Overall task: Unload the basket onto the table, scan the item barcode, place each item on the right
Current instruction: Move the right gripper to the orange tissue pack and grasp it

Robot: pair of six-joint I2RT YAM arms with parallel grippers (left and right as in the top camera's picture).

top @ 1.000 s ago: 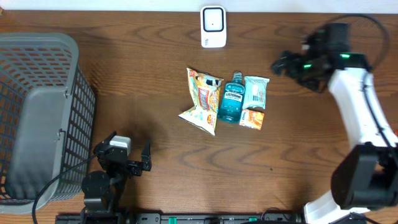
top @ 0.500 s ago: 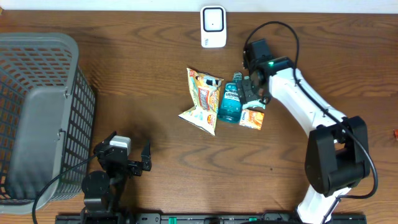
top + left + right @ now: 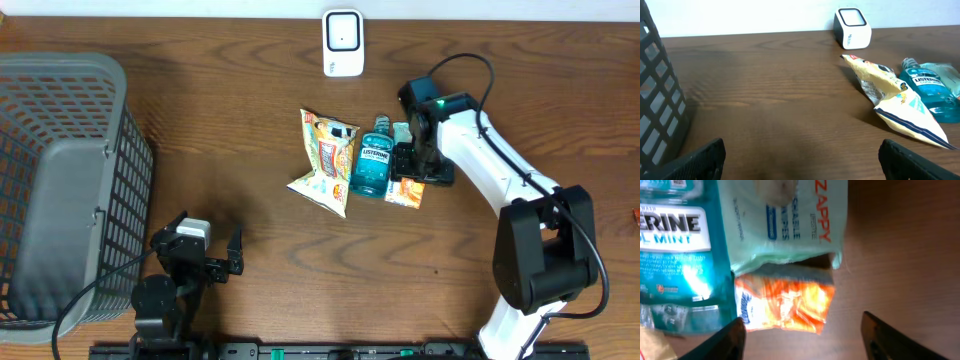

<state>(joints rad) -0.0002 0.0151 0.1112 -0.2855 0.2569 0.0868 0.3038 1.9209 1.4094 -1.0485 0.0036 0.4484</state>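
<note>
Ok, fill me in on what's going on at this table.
The right tool, jaws apart, is down over the orange packet and the mint-green wipes pack, beside the Listerine bottle and a snack bag. Nothing is gripped yet. The left tool sits open near the basket, idle. The white scanner stands apart at the far edge.

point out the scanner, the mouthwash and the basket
scanner (image 3: 342, 35): overhead view, on its top face
mouthwash (image 3: 373, 160): overhead view, on its label
basket (image 3: 128, 195): overhead view, on its mesh side wall

White right arm (image 3: 505, 165), black joints, green light (image 3: 437, 103).
</note>
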